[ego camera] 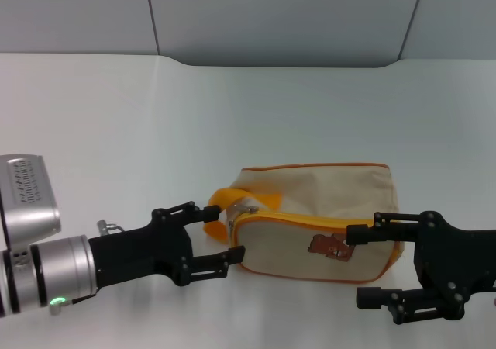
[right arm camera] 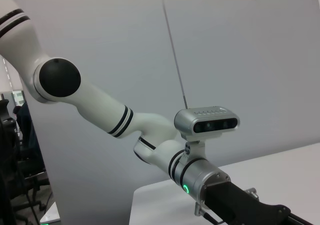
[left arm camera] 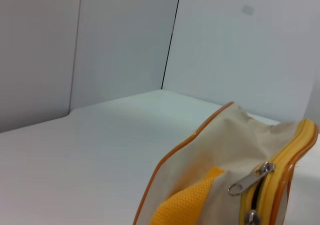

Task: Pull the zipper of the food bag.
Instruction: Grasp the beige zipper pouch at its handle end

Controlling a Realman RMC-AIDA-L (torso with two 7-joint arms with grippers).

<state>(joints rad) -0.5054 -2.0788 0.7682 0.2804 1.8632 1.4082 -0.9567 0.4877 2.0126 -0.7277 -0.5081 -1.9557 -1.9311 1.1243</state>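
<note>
The food bag [ego camera: 310,190] is a beige canvas pouch with orange piping and a brown bear print [ego camera: 329,246], lying on the white table. Its orange-yellow zipper [ego camera: 310,223] runs along the front top edge, with the silver pull tab [ego camera: 246,208] at the left end beside the orange strap loop [ego camera: 225,200]. My left gripper [ego camera: 225,233] is open, its fingers on either side of the bag's left end. The left wrist view shows the pull tab [left arm camera: 250,180], the zipper [left arm camera: 285,160] and the strap [left arm camera: 185,205] close up. My right gripper [ego camera: 358,265] is open at the bag's right front end.
The white table [ego camera: 232,116] stretches behind and to both sides of the bag, with grey wall panels [ego camera: 279,15] at the back. The right wrist view shows my left arm [right arm camera: 100,105] and its wrist camera [right arm camera: 206,122].
</note>
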